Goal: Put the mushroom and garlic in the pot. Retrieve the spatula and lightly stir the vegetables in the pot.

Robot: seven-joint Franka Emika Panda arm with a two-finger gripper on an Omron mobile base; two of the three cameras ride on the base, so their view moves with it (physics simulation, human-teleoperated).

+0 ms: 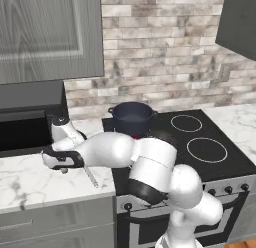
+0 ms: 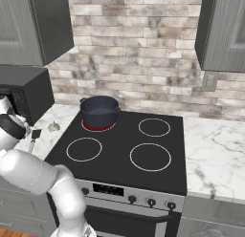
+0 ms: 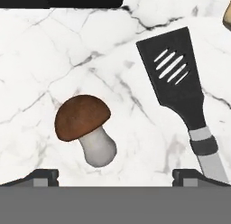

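Mushroom [image 3: 85,128] lies on its side on the marble counter [image 3: 54,60], spatula [image 3: 180,92] just beside it, head flat on the stone. Gripper [image 3: 115,175] hovers over the mushroom, jaws spread wide, nothing held. Pot [image 1: 131,117] waits on the stove's back burner, garlic [image 2: 54,127] on the counter beside the stove. I judge this the first pick: next I descend, centre over the cap, close.
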